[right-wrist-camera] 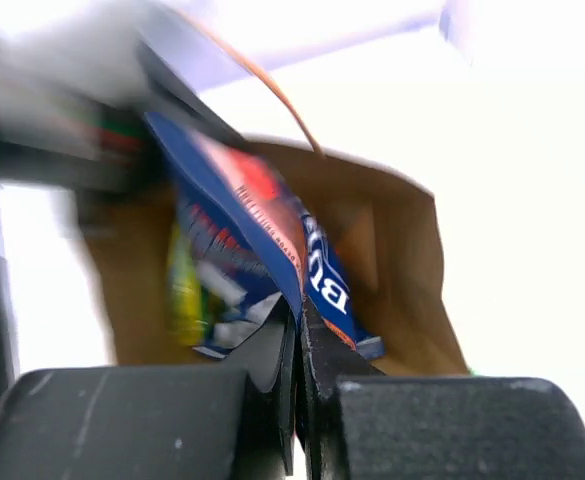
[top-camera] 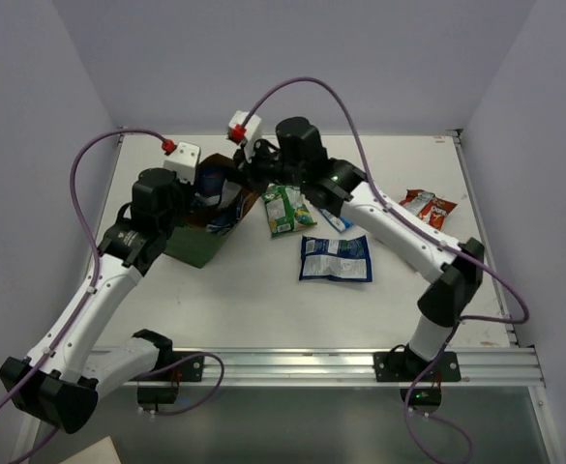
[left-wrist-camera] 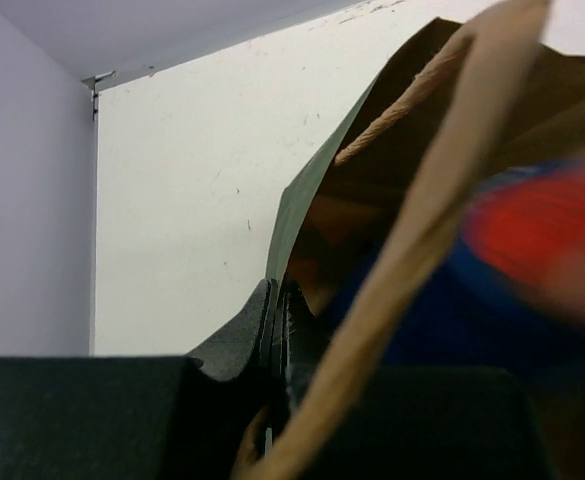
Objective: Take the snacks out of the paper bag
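White table (top-camera: 263, 319), walled corner. Upper left: paper bag (top-camera: 193, 249), rim pinched by left jaws; inside, blue packet (right-wrist-camera: 232, 220) pinched by right jaws. Light, slick, crinkly; best held at edge.

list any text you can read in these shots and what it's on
"BU": white letters on the blue packet pinched in the right gripper; the rest of the word is hidden.
green packet, blue-and-white packet, red-orange bag: the print is too small to read in the top view.
paper bag: no text shows on it.
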